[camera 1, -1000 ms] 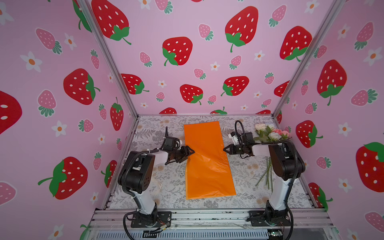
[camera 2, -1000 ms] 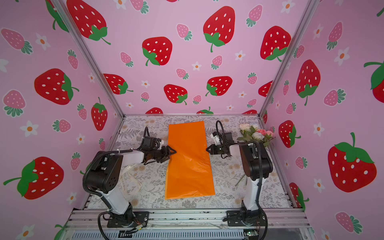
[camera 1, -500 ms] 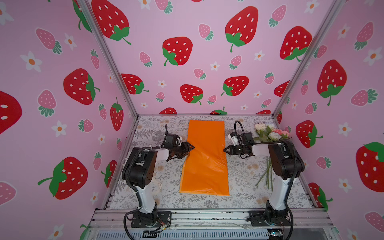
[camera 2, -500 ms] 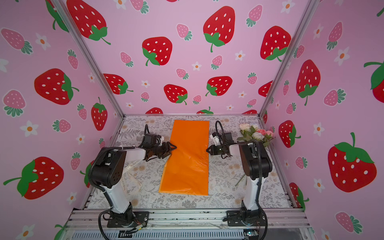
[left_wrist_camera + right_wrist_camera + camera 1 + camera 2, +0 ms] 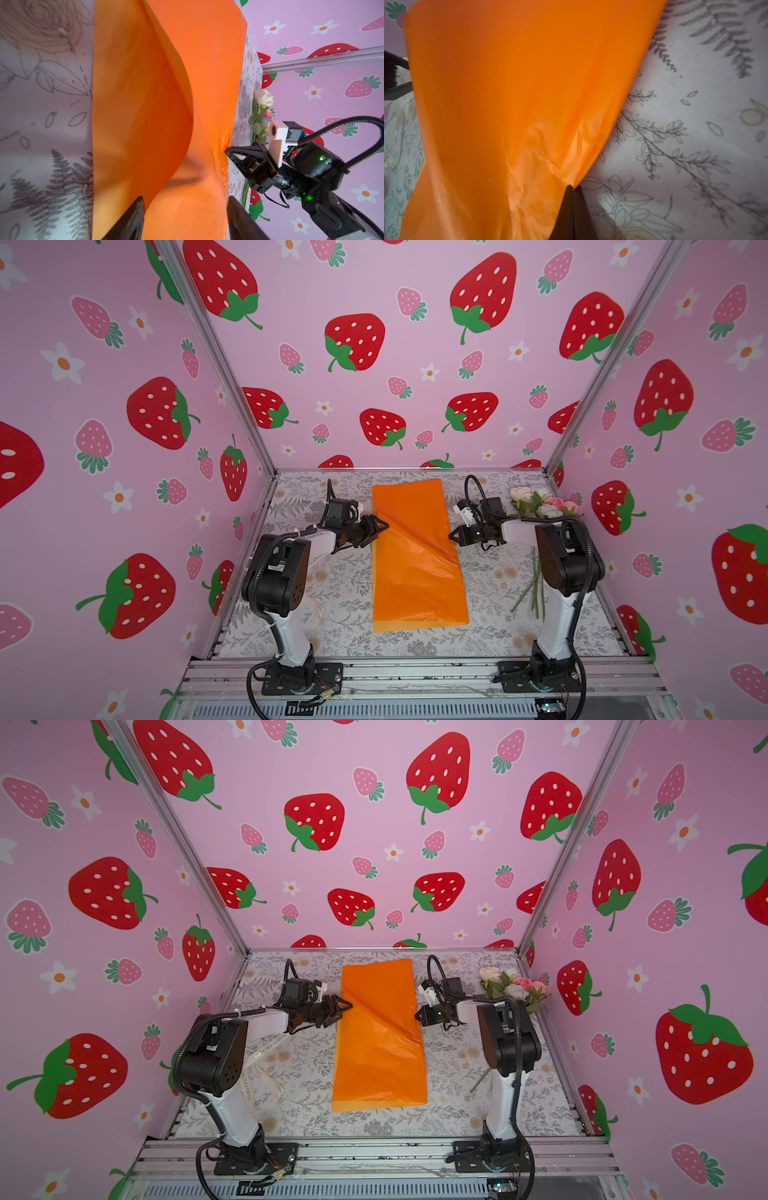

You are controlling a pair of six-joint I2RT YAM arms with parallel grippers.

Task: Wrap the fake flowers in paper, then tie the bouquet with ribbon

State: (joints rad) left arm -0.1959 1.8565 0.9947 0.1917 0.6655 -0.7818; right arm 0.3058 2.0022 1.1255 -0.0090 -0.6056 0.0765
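Note:
The orange wrapping paper (image 5: pixel 415 564) (image 5: pixel 378 1044) lies lengthwise down the middle of the table, with a fold lifted across its far half. My left gripper (image 5: pixel 382 526) (image 5: pixel 347 1006) is at the paper's left edge. It is open, and the raised paper (image 5: pixel 166 124) runs between its fingers (image 5: pixel 135 218). My right gripper (image 5: pixel 452 536) (image 5: pixel 417 1016) (image 5: pixel 572 188) is shut on the paper's right edge (image 5: pixel 577 176), which is crumpled there. The white and pink fake flowers (image 5: pixel 540 502) (image 5: pixel 511 986) lie at the back right behind the right arm, with their green stems (image 5: pixel 534 593) pointing forward.
A cream ribbon (image 5: pixel 257 1073) lies on the floral table cover by the left arm's base. Strawberry-print walls enclose the table on three sides. A metal rail (image 5: pixel 415 672) with both arm bases runs along the front.
The paper's near end swung left and then back to the right. The left gripper moved slightly toward the back along the paper's left edge, and its jaws narrowed a little. The right gripper stayed shut.

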